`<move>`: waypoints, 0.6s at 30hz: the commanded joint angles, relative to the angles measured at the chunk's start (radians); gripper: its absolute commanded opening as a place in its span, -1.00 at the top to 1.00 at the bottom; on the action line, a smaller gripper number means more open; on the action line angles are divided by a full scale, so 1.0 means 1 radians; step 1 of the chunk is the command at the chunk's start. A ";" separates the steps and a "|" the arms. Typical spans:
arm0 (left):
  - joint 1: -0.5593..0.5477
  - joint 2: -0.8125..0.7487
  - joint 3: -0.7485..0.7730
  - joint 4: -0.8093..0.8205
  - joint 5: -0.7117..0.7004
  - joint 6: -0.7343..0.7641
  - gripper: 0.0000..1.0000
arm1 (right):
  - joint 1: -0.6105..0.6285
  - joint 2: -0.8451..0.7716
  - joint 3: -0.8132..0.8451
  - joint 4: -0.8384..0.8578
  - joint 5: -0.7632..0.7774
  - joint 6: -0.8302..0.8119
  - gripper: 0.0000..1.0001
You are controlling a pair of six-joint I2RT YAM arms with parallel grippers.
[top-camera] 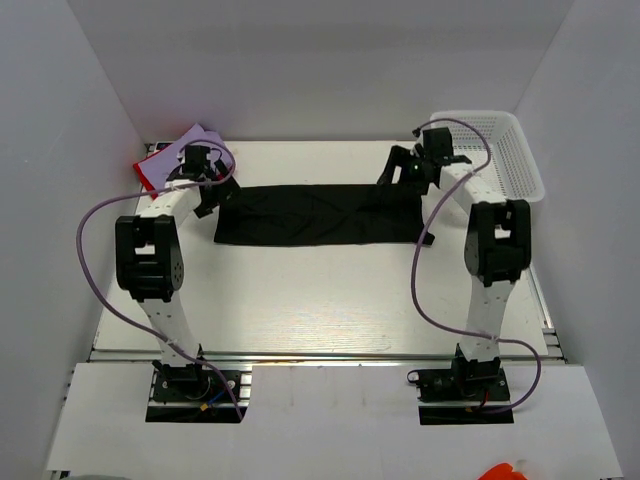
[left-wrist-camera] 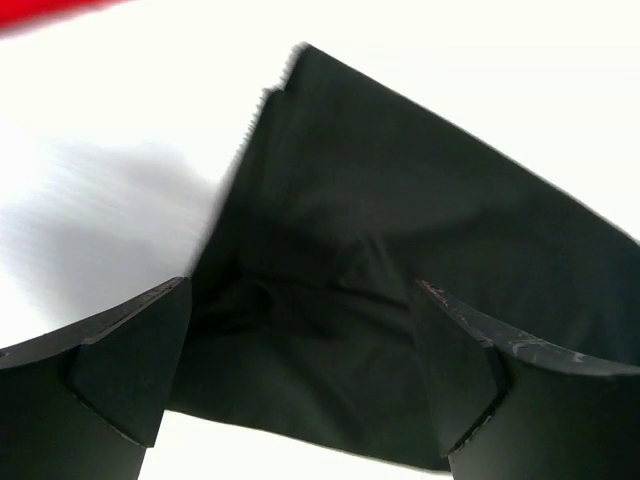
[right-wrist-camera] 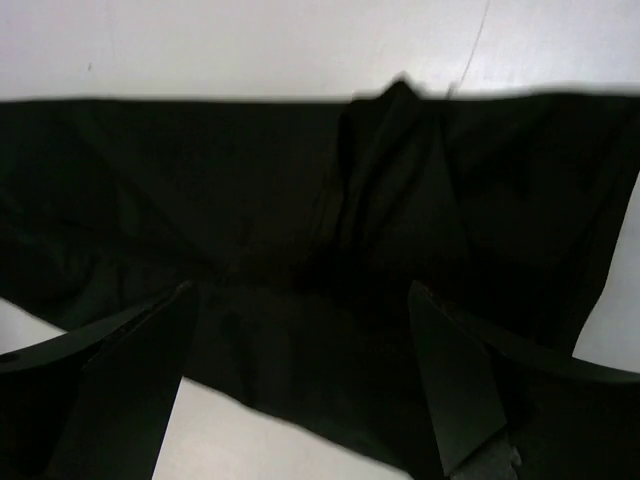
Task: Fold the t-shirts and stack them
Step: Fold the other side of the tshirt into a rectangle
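The black t-shirt lies folded into a long flat strip across the middle of the table. My left gripper is open at the strip's left end. In the left wrist view it hangs just over the black cloth, which has a small rumple between the jaws. My right gripper is open over the strip's far right end. In the right wrist view it is above the black cloth, with a raised crease ahead. The lavender t-shirt lies on the red t-shirt at the far left corner.
A white mesh basket stands at the far right corner, close behind the right arm. White walls enclose the table on three sides. A red sliver shows at the top left of the left wrist view. Purple cables loop off both arms.
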 commanded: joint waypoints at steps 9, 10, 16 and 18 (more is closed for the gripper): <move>-0.027 -0.050 -0.133 0.200 0.329 0.116 -0.99 | 0.021 -0.106 -0.266 0.126 -0.189 -0.007 -0.81; -0.027 -0.050 -0.142 0.209 0.329 0.116 -0.99 | 0.027 -0.090 -0.259 0.136 -0.208 -0.002 -0.81; -0.027 -0.022 -0.162 0.185 0.309 0.125 -0.99 | 0.043 0.000 -0.175 0.166 -0.286 0.004 -0.81; -0.027 -0.022 -0.172 0.185 0.309 0.125 -0.99 | 0.047 0.025 -0.170 0.172 -0.297 0.010 -0.81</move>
